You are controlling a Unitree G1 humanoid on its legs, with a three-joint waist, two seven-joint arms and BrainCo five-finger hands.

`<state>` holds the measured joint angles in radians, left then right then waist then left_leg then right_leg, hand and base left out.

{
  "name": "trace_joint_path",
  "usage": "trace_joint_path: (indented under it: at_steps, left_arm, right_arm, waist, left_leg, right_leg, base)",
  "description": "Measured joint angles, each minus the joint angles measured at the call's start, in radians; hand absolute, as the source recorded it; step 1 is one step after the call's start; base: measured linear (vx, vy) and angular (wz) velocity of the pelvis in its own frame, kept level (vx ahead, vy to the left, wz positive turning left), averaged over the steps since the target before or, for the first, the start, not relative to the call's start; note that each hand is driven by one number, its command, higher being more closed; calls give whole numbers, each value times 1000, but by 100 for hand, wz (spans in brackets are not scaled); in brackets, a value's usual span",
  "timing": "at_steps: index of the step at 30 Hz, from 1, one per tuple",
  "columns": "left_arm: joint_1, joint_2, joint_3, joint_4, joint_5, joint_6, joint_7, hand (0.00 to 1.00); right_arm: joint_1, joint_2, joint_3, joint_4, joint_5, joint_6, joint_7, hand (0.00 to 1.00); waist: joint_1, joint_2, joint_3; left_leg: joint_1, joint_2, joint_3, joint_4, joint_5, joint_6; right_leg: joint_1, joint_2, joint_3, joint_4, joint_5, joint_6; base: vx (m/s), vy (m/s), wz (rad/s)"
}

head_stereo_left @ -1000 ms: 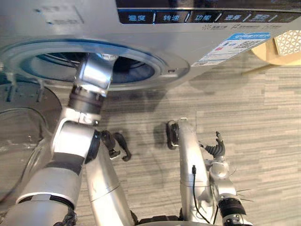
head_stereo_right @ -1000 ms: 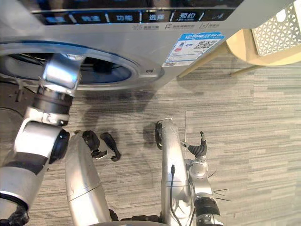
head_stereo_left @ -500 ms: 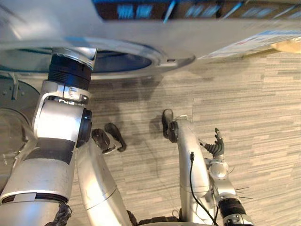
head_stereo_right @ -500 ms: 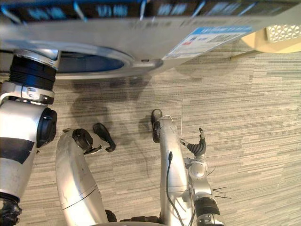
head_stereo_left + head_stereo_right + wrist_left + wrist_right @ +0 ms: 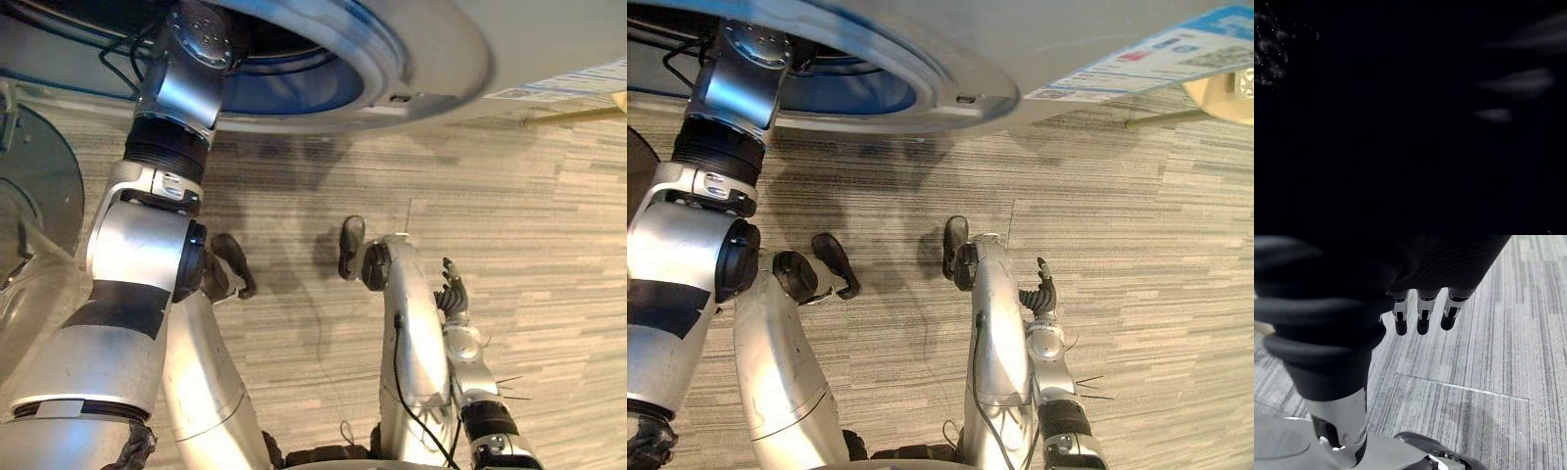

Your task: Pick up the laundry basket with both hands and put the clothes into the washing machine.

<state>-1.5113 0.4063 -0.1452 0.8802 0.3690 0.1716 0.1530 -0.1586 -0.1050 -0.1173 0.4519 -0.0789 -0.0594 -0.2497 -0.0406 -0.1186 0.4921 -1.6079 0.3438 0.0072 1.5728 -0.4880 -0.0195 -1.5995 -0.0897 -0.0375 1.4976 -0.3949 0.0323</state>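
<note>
Frankly, left hand's (image 5: 1518,82) grasp: cannot tell, deep in the silver front-loading washing machine (image 5: 549,39); arm (image 5: 176,93) may snag the rim (image 5: 431,73); right hand (image 5: 1044,292) slack.

**Q:** what's the floor like in this one?

**A:** grey carpet floor (image 5: 549,225), thin streaky stripes, laid in tiles. There's a tile seam (image 5: 1464,387) running across it near the middle. The washing machine (image 5: 431,59) stands on it along the top of the frame. A slim leg of some beige furniture (image 5: 1156,119) comes down onto the carpet in the upper right corner, can't tell what it is.
</note>
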Motion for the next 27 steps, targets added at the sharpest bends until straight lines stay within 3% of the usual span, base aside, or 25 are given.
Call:
trace_joint_path:
  at_steps: [8,13,14,16,20,23,25,27]
  left_arm:
    - [51,44,37,-171,-4,-2,43,0]
    - [314,38,134,-384,-21,-26,162,0]
    - [350,33,141,-398,-30,-29,170,0]
    - [521,-7,161,-419,-70,-35,182,0]
    - [798,-95,196,-440,-165,-61,172,0]
    - [1095,-195,172,-447,-238,-73,125,0]
    - [1187,-211,154,-446,-246,-78,100,0]
    - [1315,-223,147,-424,-246,-96,56,0]
  right_arm:
    - [14,-1,-5,-19,-2,-1,1,0]
    - [59,2,-8,-82,-6,-3,-1,0]
    - [67,7,-8,-90,-6,-5,-2,0]
    - [113,22,-3,-92,-10,-7,-2,0]
    - [124,71,17,-75,-12,9,15,0]
    - [137,84,16,-34,-13,47,27,0]
    - [156,79,16,-27,-15,53,34,0]
    - [168,74,14,9,-31,70,36,0]
  waist:
    - [1,0,-2]
    - [4,-1,-7]
    - [5,0,-16]
    - [10,4,-110]
    - [32,5,-113]
    - [62,10,-122]
    - [62,20,-157]
    - [64,28,-182]
  left_leg:
    - [37,-20,-33,-44,32,-24]
    - [177,-21,-33,-167,56,-51]
    - [192,-22,-32,-187,60,-54]
    - [224,-31,-29,-273,84,-64]
    - [408,-38,-11,-404,108,-80]
    - [659,-56,30,-591,146,-88]
    - [719,-68,36,-655,162,-88]
    - [872,-83,65,-776,192,-88]
  right_leg:
    - [58,-18,-41,-21,-12,-22]
    - [208,-15,-80,-134,-10,-32]
    - [226,-15,-85,-152,-10,-33]
    - [261,-18,-104,-226,-4,-42]
    - [447,-17,-133,-345,1,-50]
    - [687,-17,-145,-514,23,-45]
    - [750,-19,-154,-575,35,-39]
    - [893,-20,-155,-688,61,-26]
  base:
    - [5,-42,12]
    - [52,-59,8]
    - [65,-68,15]
    - [102,-73,19]
    - [121,-61,18]
    - [142,-73,25]
    - [138,-24,22]
    - [198,20,15]
